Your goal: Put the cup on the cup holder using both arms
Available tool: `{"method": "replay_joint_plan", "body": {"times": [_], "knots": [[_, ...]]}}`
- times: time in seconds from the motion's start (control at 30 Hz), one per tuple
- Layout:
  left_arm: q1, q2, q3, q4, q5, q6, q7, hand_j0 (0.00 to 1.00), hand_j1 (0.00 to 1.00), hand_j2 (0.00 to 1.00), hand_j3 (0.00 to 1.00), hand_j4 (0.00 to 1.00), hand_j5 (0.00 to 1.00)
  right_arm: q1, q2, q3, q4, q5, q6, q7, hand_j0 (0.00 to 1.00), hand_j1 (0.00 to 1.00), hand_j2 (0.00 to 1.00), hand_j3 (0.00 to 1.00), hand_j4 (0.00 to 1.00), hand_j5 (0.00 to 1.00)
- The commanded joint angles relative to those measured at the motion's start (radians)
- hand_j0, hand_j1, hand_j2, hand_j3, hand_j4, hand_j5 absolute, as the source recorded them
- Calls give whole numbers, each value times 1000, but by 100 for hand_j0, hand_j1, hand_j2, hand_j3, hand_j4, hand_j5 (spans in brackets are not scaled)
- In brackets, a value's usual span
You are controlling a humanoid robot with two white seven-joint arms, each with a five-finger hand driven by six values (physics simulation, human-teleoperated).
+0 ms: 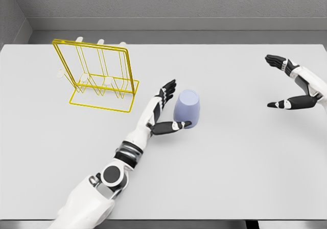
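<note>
A pale lavender cup (187, 108) stands upside down near the middle of the white table. My left hand (170, 106) is open right beside the cup's left side, fingers (167, 92) spread above and thumb (172, 127) reaching under its near edge, not closed around it. The yellow wire cup holder (98, 75) with white pegs stands upright at the back left, well apart from the cup. My right hand (286, 83) hovers open at the far right, fingers spread, holding nothing.
The white table (230, 167) ends at a grey wall along the back. The left arm's forearm and a round joint cross the near left part of the table.
</note>
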Motion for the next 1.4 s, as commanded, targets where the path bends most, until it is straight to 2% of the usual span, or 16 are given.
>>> {"method": "replay_joint_plan", "body": {"times": [0.0,0.43,1.37], "knots": [[0,-12,-4,13,-4,0,-2,100,100,100,100,100,100,0,3,-2,0,-19,2,0,100,100,100,100,100,100],[-31,-44,-24,72,-2,0,-3,100,100,100,100,100,100,-5,0,7,14,-13,2,0,100,100,100,100,100,100],[-64,-75,-23,130,-2,0,-2,100,100,100,100,100,100,-5,2,0,20,-14,2,0,100,100,100,100,100,100]]}}
